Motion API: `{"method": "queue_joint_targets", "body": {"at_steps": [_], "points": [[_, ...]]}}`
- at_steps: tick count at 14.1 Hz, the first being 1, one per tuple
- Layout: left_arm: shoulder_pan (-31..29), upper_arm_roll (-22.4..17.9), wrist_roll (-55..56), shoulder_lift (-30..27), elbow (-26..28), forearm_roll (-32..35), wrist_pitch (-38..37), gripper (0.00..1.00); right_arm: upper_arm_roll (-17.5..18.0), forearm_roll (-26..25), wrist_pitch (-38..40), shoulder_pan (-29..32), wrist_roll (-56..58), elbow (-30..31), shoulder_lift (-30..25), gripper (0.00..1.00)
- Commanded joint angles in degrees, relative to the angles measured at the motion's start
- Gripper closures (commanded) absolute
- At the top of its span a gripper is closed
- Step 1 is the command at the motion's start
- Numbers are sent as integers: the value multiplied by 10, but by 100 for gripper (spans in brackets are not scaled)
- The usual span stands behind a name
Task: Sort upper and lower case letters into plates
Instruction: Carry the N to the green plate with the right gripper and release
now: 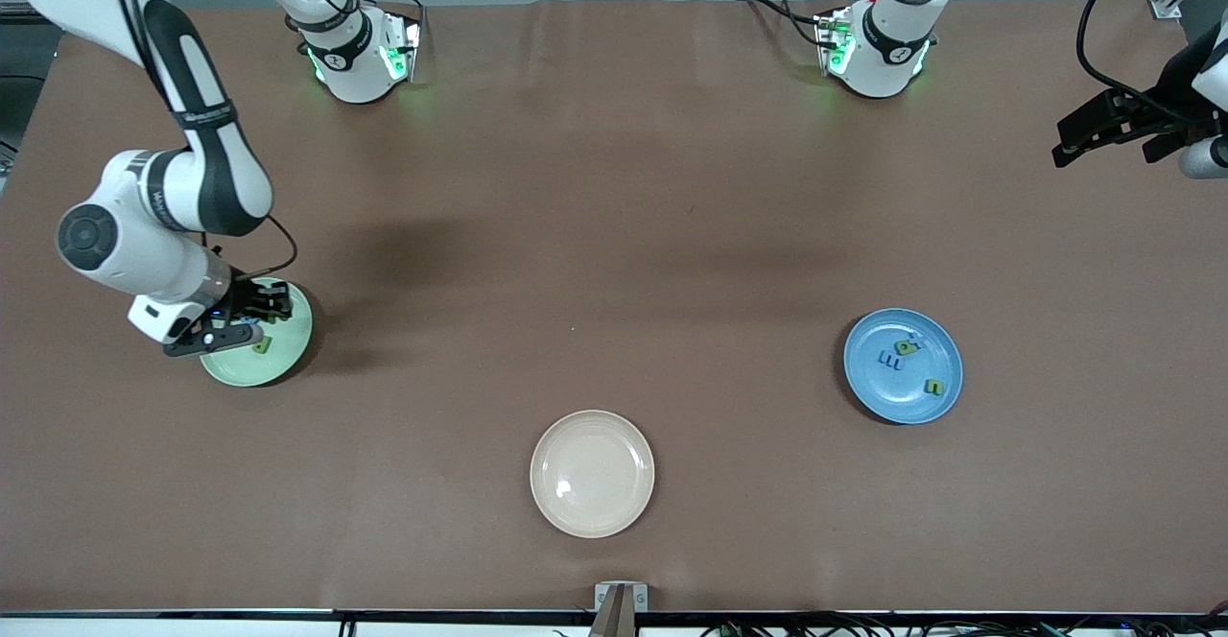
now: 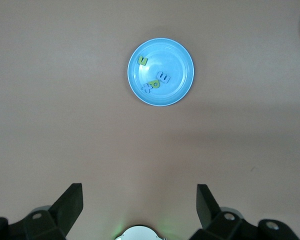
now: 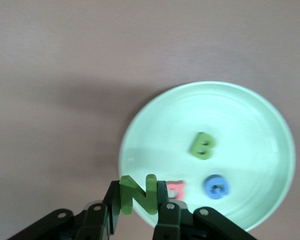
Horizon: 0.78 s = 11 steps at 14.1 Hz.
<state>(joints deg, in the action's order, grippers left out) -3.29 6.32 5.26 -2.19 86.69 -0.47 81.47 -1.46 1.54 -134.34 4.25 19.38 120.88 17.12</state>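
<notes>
Your right gripper (image 3: 138,202) hangs over the mint green plate (image 1: 288,349), fingers clamped on a green letter N (image 3: 137,194). A green B (image 3: 202,145) and blue letter (image 3: 216,186) lie in it. Your left gripper (image 2: 139,200) waits, fingers apart, above the desk (image 1: 614,186); the blue plate (image 1: 935,407) holds small letters.

Bare counter (image 1: 614,234) lies open between the mint green plate (image 1: 288,354), cream-beige plate (image 1: 592,473) and blue plate (image 1: 903,365); the right gripper (image 1: 251,328) crowds the mint one.
</notes>
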Motion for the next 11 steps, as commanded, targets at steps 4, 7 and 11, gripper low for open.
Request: {"method": "queue_joint_targets", "body": {"at_steps": [4,7,11], "points": [[-1,-6,-11,-16,17,-8,31,0,12,-2,-71,26,35,-28,74,90],[0,-5,-11,-12,18,-6,38,0,12,-2,-84,23,30,-28,85,90],[2,1,-11,-11,30,-1,56,0,12,-2,-118,19,29,-25,108,89]]}}
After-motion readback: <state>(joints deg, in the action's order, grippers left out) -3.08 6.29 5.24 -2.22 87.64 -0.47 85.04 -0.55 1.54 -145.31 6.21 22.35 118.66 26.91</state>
